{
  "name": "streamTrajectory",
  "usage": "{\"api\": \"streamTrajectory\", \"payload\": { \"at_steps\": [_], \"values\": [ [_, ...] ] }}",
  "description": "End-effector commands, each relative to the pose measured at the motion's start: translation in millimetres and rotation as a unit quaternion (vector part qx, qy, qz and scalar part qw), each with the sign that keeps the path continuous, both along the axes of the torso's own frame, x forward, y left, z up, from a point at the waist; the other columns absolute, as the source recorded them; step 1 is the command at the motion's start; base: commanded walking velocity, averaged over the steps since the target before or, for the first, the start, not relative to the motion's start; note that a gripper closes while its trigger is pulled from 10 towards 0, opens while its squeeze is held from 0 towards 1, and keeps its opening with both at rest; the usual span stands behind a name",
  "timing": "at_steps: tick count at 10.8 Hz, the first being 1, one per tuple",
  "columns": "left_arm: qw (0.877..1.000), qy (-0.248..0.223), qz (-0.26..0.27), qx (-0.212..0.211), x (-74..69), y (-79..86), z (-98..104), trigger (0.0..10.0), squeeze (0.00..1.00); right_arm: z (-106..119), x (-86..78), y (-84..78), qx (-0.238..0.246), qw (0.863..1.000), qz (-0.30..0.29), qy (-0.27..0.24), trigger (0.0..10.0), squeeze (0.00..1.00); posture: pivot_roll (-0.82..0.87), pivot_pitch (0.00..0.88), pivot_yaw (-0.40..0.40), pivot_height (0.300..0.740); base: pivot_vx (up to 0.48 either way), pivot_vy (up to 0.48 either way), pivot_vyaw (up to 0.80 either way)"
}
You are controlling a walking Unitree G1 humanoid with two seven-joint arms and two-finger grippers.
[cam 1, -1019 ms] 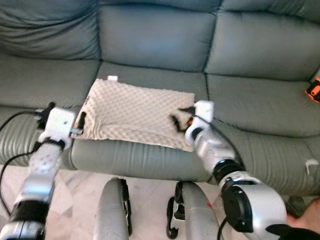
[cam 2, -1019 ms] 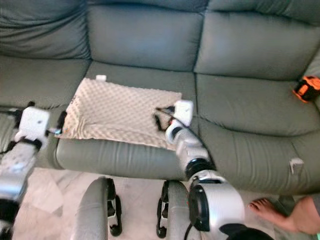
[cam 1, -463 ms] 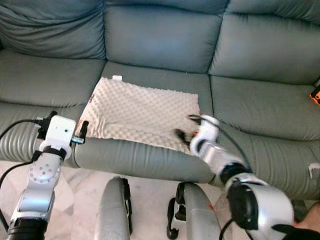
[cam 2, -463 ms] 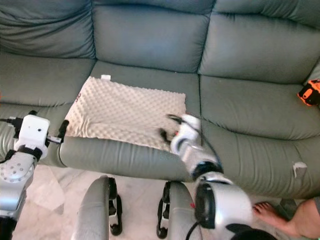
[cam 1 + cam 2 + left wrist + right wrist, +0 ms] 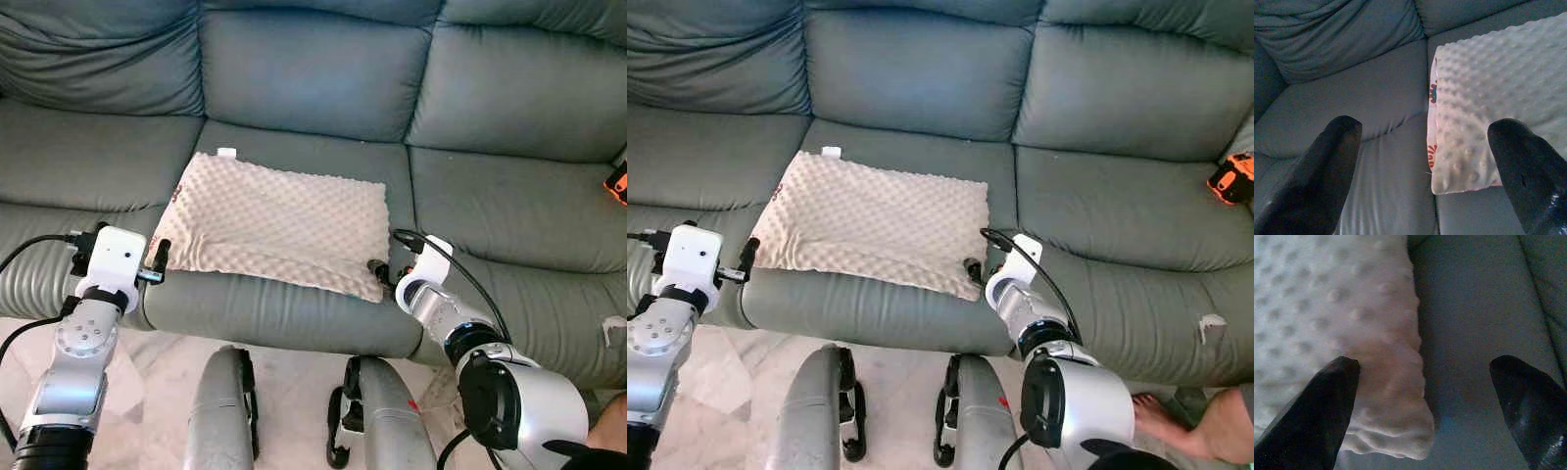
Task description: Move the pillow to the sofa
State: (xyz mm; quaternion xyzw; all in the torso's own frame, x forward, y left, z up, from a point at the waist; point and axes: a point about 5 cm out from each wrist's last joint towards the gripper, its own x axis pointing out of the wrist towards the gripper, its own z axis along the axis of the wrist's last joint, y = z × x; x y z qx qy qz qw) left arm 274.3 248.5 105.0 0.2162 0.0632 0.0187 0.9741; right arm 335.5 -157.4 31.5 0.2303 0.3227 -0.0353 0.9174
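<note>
pillow (image 5: 279, 224) lies flat on sofa (image 5: 313, 88) seat.

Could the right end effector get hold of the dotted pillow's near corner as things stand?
Probably yes. The right end effector is open, facing the pillow corner on the sofa seat, with nothing between them.

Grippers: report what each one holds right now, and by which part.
Nothing is held. The left gripper and right gripper are both open, at opposite front corners of the pillow, which lies flat on the sofa.
</note>
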Motion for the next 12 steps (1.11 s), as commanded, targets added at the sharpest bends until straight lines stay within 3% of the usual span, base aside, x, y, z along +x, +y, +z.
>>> {"api": "streamTrajectory", "payload": {
  "at_steps": [1,5,7,9,11,12],
  "values": [
    [1.000,0.007,0.003,-0.002,1.1,-0.5,-2.2,10.0,0.00,-7.7,-6.2,-2.9,-0.003,0.999,-0.015,0.029,10.0,1.00,0.09,0.170,-0.037,0.650,0.000,0.000,0.00],
    [1.000,0.001,0.011,-0.007,9.2,0.5,0.7,10.0,0.00,-16.1,-16.1,-26.7,0.020,0.995,-0.080,0.062,10.0,1.00,0.09,0.138,-0.042,0.650,0.000,0.000,0.00],
    [1.000,0.000,0.014,-0.011,13.0,-1.1,-0.1,10.0,0.00,-13.0,-16.3,-46.4,-0.061,0.993,-0.083,0.056,10.0,1.00,0.08,0.102,-0.040,0.650,0.000,0.000,0.00],
    [0.999,-0.029,-0.013,-0.030,22.6,-19.1,7.6,10.0,0.00,8.2,-3.5,-62.1,-0.170,0.983,-0.058,-0.026,10.0,1.00,0.06,0.047,-0.034,0.650,0.000,0.000,0.00],
    [0.997,-0.036,-0.042,-0.048,24.5,-38.1,3.8,10.0,0.00,17.6,-3.7,-56.0,-0.238,0.965,-0.021,-0.108,10.0,1.00,0.02,0.000,-0.031,0.650,0.000,0.000,0.00],
    [0.995,-0.034,-0.069,-0.064,22.1,-50.2,-0.2,10.0,0.00,21.7,-11.4,-44.8,-0.268,0.949,0.014,-0.164,10.0,1.00,0.00,0.000,-0.029,0.650,0.000,0.000,0.00]
  ]
}}
